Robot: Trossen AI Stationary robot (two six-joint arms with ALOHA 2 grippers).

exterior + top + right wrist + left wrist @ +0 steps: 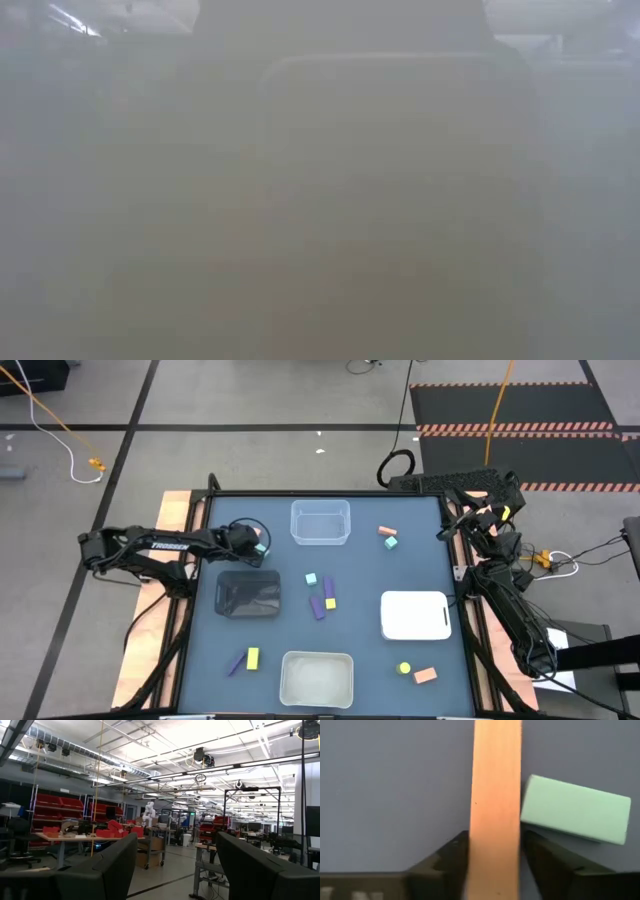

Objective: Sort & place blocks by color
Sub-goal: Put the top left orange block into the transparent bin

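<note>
My left gripper (248,543) hangs over the table's far left part, just beyond the black tray, pointing down. It is shut on an orange bar (496,795), which the gripper hides in the high view. A teal block (577,810) lies flat on the table right beside the bar, and also shows as a teal block (262,547) in the high view. More blocks lie scattered: orange (387,531), teal (311,578), purple (328,588), yellow (253,657). My right gripper (175,865) is open at the table's right edge, aimed into the room. My left gripper pinches the orange bar by its long sides (495,852) between the two fingers (451,860). The fingers come from above, pointing down, and lie across the bar. Whether the bar is lifted or rests on the table, I cannot tell.
A clear container (320,522) stands at the far edge and another clear container (316,678) at the near edge. The black tray (248,593) is on the left, a white tray (414,615) on the right. The low view is fogged over.
</note>
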